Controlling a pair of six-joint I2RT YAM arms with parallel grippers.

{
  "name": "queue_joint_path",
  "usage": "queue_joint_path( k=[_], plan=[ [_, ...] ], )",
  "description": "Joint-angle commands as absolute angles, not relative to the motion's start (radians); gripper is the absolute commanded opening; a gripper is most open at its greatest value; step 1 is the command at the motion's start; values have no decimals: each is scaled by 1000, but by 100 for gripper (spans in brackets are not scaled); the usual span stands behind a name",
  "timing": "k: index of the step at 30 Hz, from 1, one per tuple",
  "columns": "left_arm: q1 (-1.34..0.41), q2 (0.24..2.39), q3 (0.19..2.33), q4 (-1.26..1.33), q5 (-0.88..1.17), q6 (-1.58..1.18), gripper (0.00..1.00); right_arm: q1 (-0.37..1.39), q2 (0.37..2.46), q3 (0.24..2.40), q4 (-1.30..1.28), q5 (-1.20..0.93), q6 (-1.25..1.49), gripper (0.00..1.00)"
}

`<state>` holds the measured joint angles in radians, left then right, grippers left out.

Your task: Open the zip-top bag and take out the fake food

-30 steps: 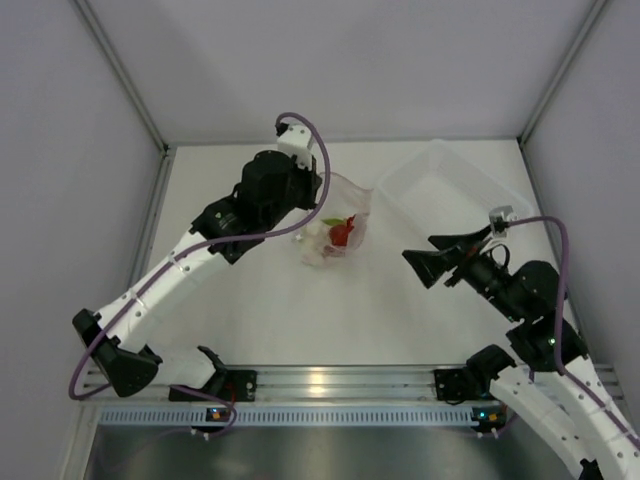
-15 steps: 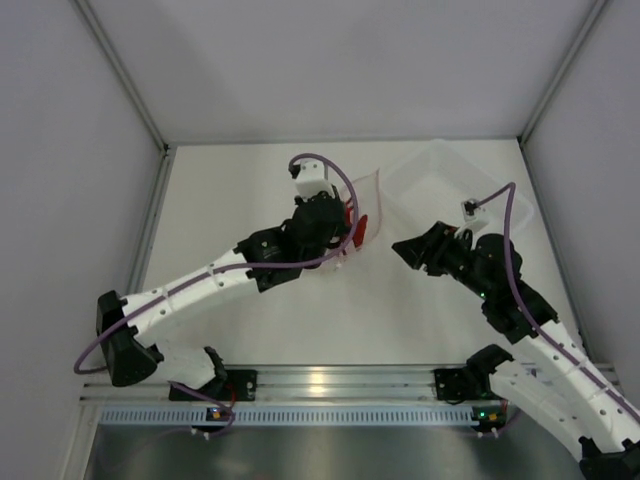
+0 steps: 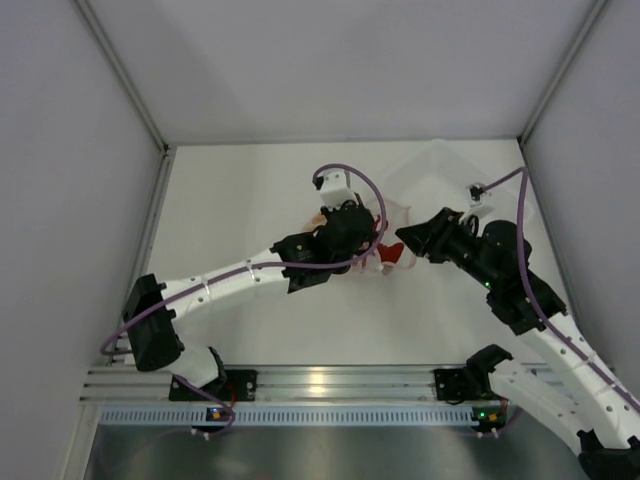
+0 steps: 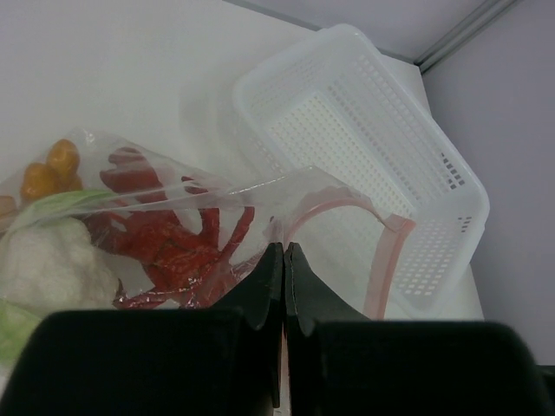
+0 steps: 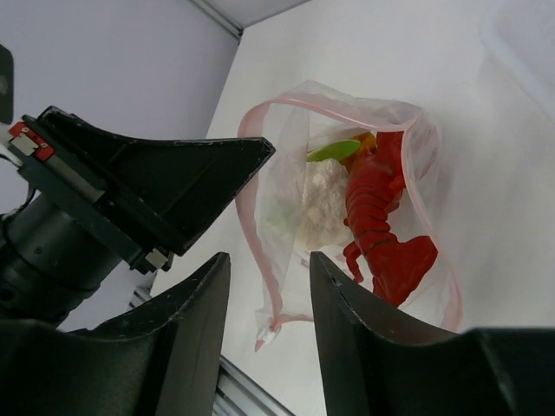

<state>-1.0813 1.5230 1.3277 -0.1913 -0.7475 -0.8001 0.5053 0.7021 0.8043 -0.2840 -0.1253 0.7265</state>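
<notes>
The zip-top bag (image 4: 217, 204) hangs lifted off the table, its mouth gaping and ringed by the pink zip strip (image 4: 388, 260). My left gripper (image 4: 284, 249) is shut on the clear film at the mouth's edge. Inside lie the fake food: a red lobster (image 4: 173, 247), orange pieces (image 4: 50, 169) and a white-and-green vegetable (image 4: 48, 260). In the right wrist view the bag (image 5: 282, 199) faces me, with the lobster (image 5: 381, 225) and vegetable (image 5: 325, 204) showing. My right gripper (image 5: 269, 260) is open, its jaws either side of the near pink rim without touching it. From above, both grippers meet at the bag (image 3: 388, 256).
A white perforated basket (image 4: 364, 130) stands at the back right, just beyond the bag, also faintly visible from above as the basket (image 3: 440, 170). Grey walls enclose the table on three sides. The left arm's black wrist body (image 5: 130, 199) sits close to my right fingers.
The left arm has carried the bag rightward and lowered it. The right arm has come in to the left to meet it, and its jaws have narrowed around the rim.
</notes>
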Motion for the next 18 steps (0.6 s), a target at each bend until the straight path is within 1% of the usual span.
queue_joint_path(
  k=[1,9,18],
  plan=[
    [-1098,1535,1361,-83,-790,-857,0,494,739,772,-256,-123,749,41],
    [-1129,1543,1327,-26,-850,-907,0,495,709,634,-216,-54,818,39],
    [-1135,1522,1315,-25,-850,-913,0,495,805,609,-178,-23,802,40]
  ],
)
